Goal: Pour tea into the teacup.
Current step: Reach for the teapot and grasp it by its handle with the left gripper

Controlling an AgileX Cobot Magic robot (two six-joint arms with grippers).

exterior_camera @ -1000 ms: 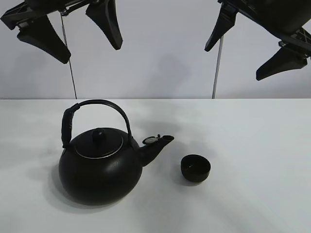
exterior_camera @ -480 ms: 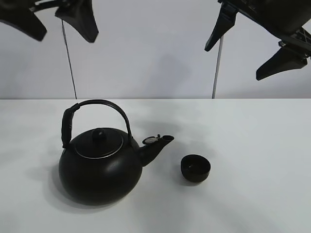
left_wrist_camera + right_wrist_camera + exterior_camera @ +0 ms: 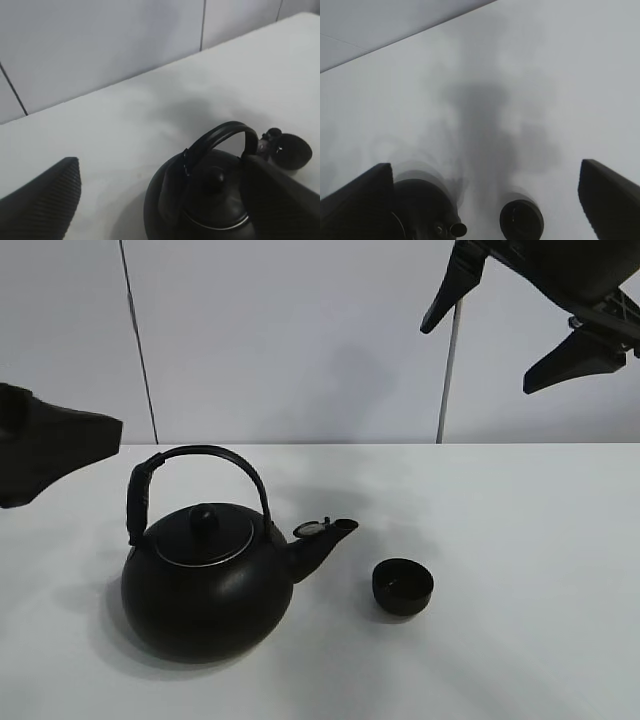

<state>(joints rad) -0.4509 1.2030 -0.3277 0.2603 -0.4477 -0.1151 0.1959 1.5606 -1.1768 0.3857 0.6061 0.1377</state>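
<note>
The big black kettle (image 3: 205, 585) with an arched handle stands on the white table (image 3: 520, 540), spout toward the small black teacup (image 3: 403, 586) to its right. No tea stream shows. My left gripper (image 3: 161, 161) is open and empty, above and beside the kettle (image 3: 210, 200). In the high view only one of its fingers (image 3: 50, 445) shows, at the left edge. My right gripper (image 3: 510, 325) is open and empty, high above the table. Its wrist view looks down on the teacup (image 3: 521, 220) and the kettle (image 3: 420, 210).
A pale panelled wall (image 3: 300, 340) with dark vertical seams runs along the table's far edge. The table shows nothing but the kettle and the teacup.
My left gripper has moved from the top left of the high view down and to the left edge, near the kettle's handle height. The right gripper, kettle and teacup have barely moved.
</note>
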